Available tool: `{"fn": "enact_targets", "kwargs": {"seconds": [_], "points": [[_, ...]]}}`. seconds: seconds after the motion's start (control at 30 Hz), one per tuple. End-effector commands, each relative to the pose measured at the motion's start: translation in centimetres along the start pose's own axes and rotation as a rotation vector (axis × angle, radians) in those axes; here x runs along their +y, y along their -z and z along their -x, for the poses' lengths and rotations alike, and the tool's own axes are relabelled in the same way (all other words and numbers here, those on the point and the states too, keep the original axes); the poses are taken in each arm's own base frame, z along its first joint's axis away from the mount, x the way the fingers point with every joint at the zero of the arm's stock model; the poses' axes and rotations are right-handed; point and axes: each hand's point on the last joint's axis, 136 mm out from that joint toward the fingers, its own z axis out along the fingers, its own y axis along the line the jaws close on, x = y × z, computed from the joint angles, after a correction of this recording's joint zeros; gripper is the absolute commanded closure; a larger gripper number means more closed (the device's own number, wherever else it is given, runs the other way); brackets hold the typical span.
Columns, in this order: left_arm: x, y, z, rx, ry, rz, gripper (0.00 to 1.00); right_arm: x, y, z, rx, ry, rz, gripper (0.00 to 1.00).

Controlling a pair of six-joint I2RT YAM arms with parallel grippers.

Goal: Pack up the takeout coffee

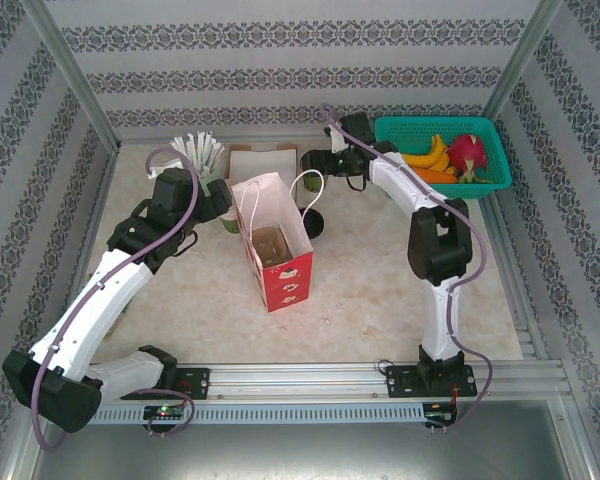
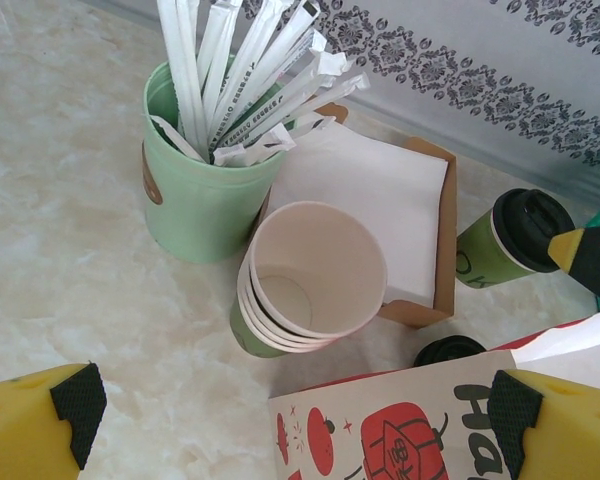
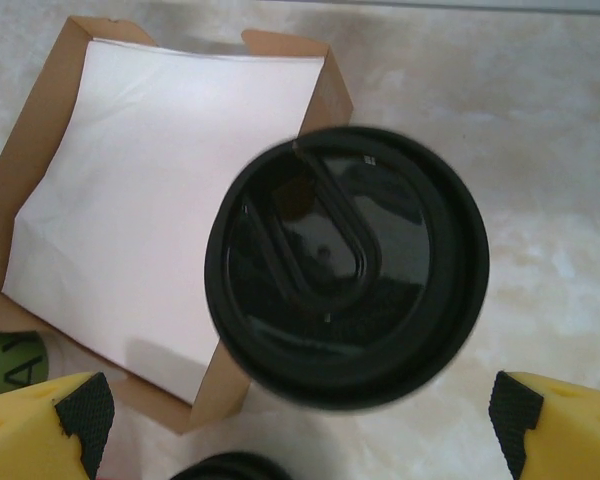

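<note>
Beside the napkin box (image 3: 32, 195), right claw (image 3: 298, 412) open just short of the takeout coffee (image 3: 345, 265), left claw (image 2: 295, 405) open near stacked cups (image 2: 310, 270)

Bright, even, soft-shadowed — glare across the glossy black lid (image 3: 346, 265), slightly blurred toward its 11 o'clock rim.

The takeout coffee (image 3: 346, 265) shows from above as a round black lid, close and slightly blurred, overlapping a brown cardboard tray (image 3: 220, 388) of white paper (image 3: 150, 190); the right gripper (image 3: 300, 420) spreads its yellow fingers (image 3: 565, 430) wide apart; a second black lid (image 3: 225, 467) sits at the bottom edge
</note>
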Motion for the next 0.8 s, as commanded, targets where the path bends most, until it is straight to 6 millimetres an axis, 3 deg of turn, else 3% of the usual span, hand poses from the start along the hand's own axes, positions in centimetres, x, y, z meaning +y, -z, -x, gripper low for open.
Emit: {"fn": "enact_targets", "kwargs": {"seconds": [0.0,0.2,0.77], "points": [[0.6,0.4,1.1,-0.047,0.030,0.023,0.00,-1.0,-0.4,1.2,-0.008,0.026,-0.025,0.02],[1.3,0.1,1.0,-0.047,0.029,0.066,0.00,-2.1,-2.1,1.4,0.016,0.039,-0.068,0.02],[1.3,-1.1,0.5,-0.016,0.007,0.093,0.00,-1.7,-4.5,1.2,0.043,0.033,-0.002,0.04]]}}
